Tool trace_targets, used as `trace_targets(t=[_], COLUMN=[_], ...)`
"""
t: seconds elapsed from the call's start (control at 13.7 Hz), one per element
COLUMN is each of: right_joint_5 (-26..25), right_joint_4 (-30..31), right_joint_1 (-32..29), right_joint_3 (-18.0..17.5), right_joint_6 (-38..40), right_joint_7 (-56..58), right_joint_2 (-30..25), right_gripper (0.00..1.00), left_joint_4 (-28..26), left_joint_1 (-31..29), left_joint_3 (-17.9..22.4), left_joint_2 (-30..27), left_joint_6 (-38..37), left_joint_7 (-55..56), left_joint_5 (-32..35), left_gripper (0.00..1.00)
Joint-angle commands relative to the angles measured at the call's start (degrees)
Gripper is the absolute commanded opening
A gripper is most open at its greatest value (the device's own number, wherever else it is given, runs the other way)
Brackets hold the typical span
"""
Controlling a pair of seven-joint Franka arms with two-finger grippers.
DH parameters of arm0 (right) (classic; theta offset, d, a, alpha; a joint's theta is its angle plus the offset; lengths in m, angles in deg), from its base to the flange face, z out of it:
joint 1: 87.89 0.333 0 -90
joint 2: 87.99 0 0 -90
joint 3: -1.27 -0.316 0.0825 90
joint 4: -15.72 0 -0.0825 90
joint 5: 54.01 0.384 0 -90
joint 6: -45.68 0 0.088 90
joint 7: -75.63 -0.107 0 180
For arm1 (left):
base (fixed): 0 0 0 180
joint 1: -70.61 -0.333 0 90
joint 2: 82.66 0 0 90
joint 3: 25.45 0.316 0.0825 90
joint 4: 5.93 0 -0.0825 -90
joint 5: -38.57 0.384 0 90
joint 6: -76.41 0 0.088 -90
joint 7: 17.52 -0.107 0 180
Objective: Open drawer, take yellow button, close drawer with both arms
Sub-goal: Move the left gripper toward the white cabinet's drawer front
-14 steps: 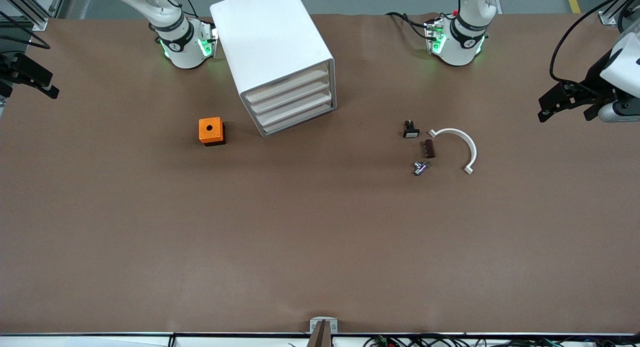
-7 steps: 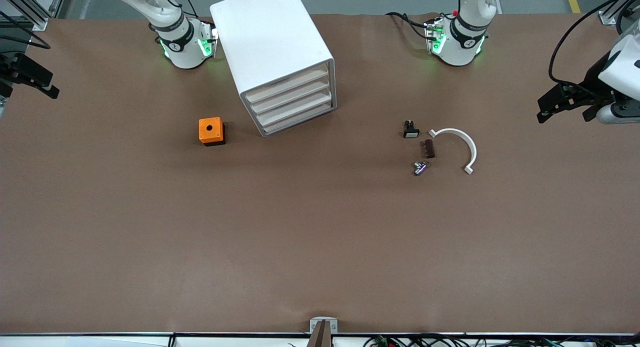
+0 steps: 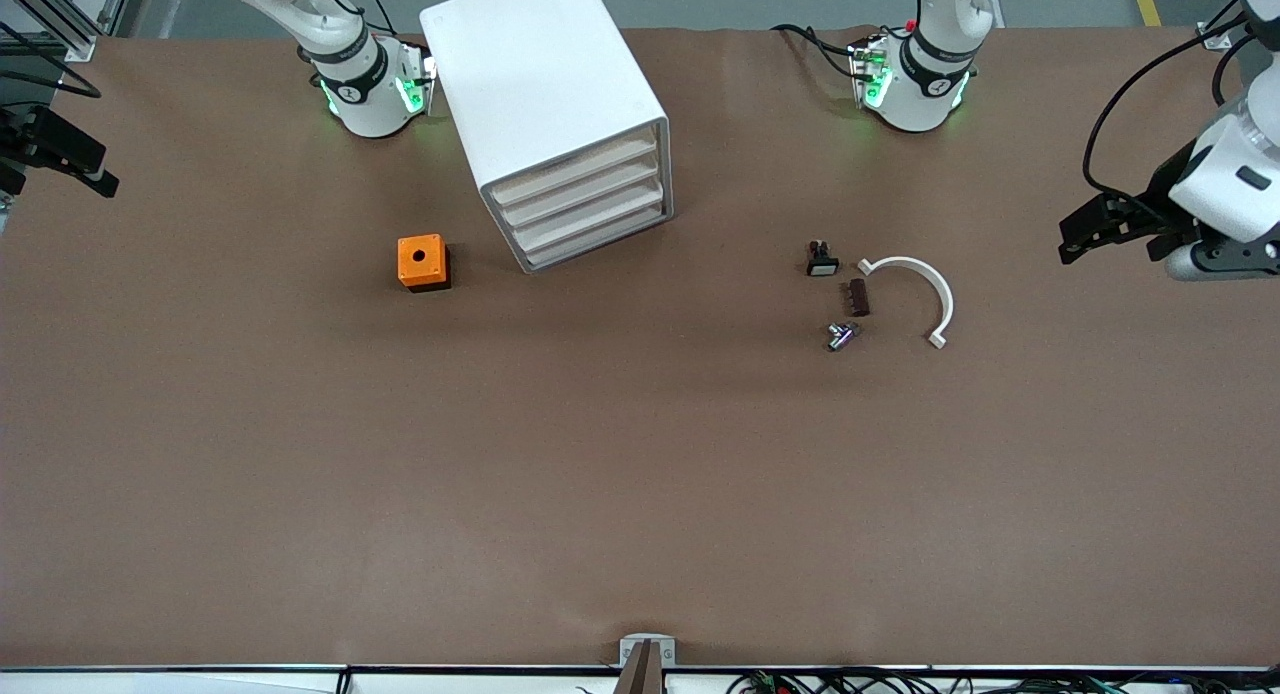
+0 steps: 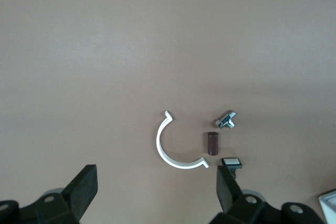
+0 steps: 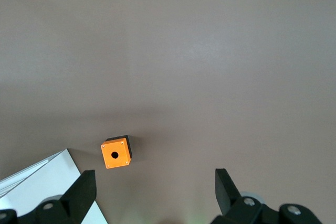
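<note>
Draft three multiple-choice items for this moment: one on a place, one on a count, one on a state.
1. Where does the orange cube sit?
A. on top of the cabinet
B. on the table beside the cabinet, toward the right arm's end
C. inside the white curved clip

2. How many drawer fronts does the cabinet show?
A. two
B. six
C. four

3. How do the drawers stand?
A. all pushed in
B. the top one pulled out fully
C. all lying loose on the table

Key:
1 B: the front view shows the cube on the brown table next to the cabinet.
2 C: four pale fronts are stacked in its face.
3 A: no front juts out; the left gripper and the right gripper, both open, hang over the table's ends, away from the cabinet.
</note>
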Motion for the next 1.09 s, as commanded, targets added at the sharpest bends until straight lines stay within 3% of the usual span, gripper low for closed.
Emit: trace_targets(t=[0.0,0.58,1.02], right_joint_5=[1.1,1.0,1.0], right_joint_4=[-1.1,-1.1,-1.7], right_joint_1=[-0.8,-0.9,-1.0], right_joint_3=[-0.5,-0.5,-0.5], right_joint_6=[0.5,0.5,0.5], right_joint_7=[0.3,0.3,0.3], right_joint_2=[0.4,0.3,0.3], right_gripper=[1.0,1.0,1.0], left_joint_4=[1.0,1.0,1.1], left_joint_1=[0.5,2.9,3.0], left_joint_3=[-0.6,-7.0,-9.6], left_joint_2=[2.5,11.5,16.9], left_joint_6=[-1.9,-2.8,-2.2], left_joint_7=[-3.9,-5.9,-9.0], left_joint_5=[-0.8,-11.9,-27.1], left_gripper=[1.0,1.0,1.0])
